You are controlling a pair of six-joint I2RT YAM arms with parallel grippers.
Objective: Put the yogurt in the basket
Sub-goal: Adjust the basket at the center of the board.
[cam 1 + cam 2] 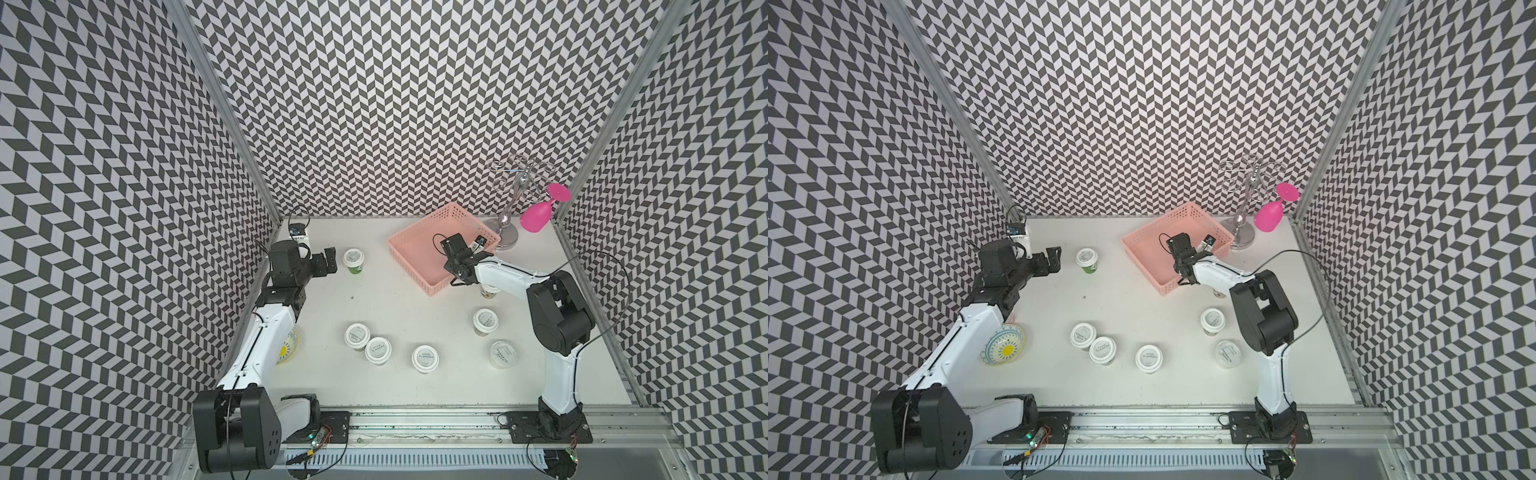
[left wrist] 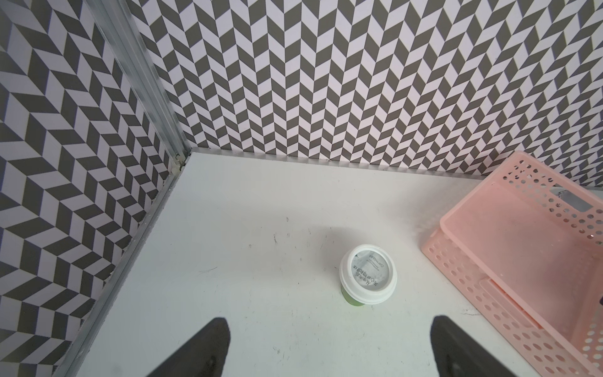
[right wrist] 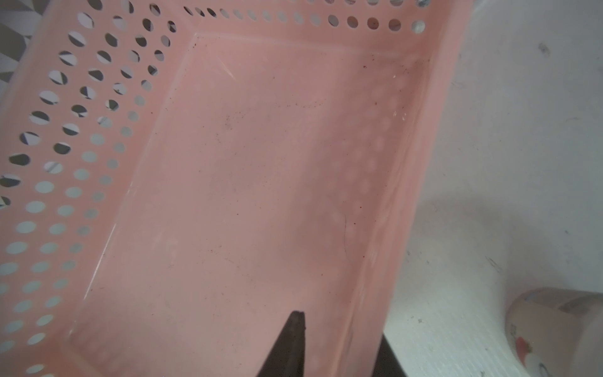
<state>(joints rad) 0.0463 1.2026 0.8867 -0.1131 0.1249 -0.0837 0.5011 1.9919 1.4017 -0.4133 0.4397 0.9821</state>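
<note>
Evidently the right claw (image 3: 342, 326) is closing around the wall of the basket (image 3: 248, 156).

Salmon-pink perforated plastic basket (image 3: 228, 163) fills most of view. Floor bare, dark specks and fine scratches on it. Black fingers (image 3: 290, 346) of right gripper (image 3: 341, 333) sit either side of basket's side wall, one inside, one outside; contact unclear. Outside basket, on white tabletop (image 3: 522, 147), pale brownish-sided round yogurt tub (image 3: 551, 329), apart from wall.

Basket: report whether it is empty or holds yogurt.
Empty: the basket shows a bare floor in both wrist views, with nothing lying inside.
</note>
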